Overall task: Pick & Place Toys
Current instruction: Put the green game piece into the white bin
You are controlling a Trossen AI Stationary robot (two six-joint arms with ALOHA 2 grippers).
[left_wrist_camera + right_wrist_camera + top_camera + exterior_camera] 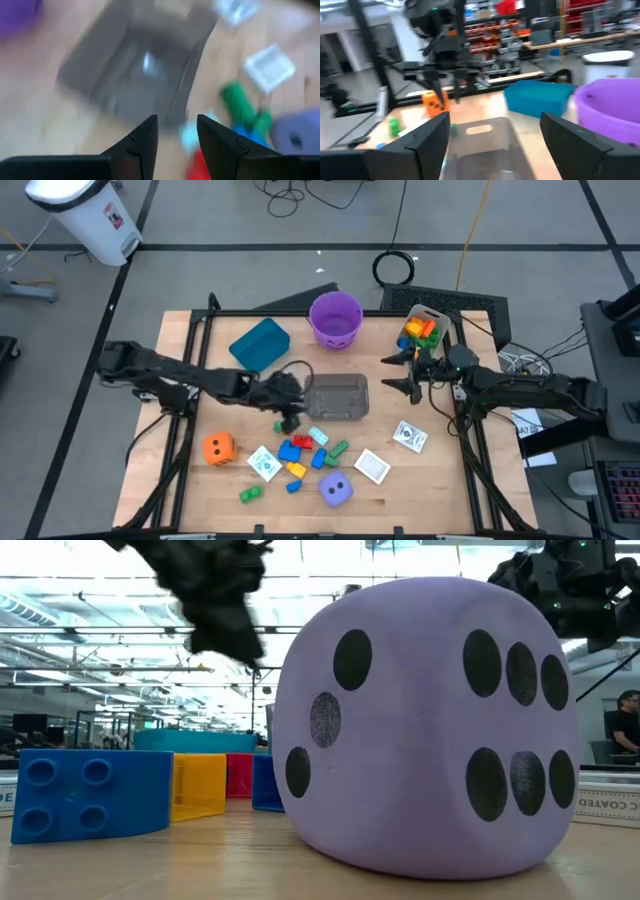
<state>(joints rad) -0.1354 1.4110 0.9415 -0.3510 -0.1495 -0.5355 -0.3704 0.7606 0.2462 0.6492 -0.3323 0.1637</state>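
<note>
- The left gripper [290,418] hovered over the middle of the wooden surface [190,480], jaws a narrow gap apart with nothing between them, as the left wrist view showed.
- Just ahead of those jaws, toward the front edge, lay the cluster of small plastic blocks [302,452] in red, blue, yellow and green; the red ones sat closest, almost under the fingertips.
- Beside the left gripper, toward the right arm, stood the clear plastic tub [337,397], which looked empty.
- The right gripper [412,374] hung near the right rear of the surface, jaws spread wide and holding nothing, pointed across at the tub and the purple bucket [335,317].
- A second clear tub [421,330] at the right rear corner already held several coloured blocks.
- Spread along the front were the orange die [219,448], the purple die [336,490], a pair of green blocks [249,494] and three flat white printed cards [266,464].
- The teal bin [260,344] lay at the rear, left of the bucket.
- My read: the left arm was far nearer the block cluster, so the pick was its to make, a short drop forward and down; the blocks' long axes I couldn't make out.
</note>
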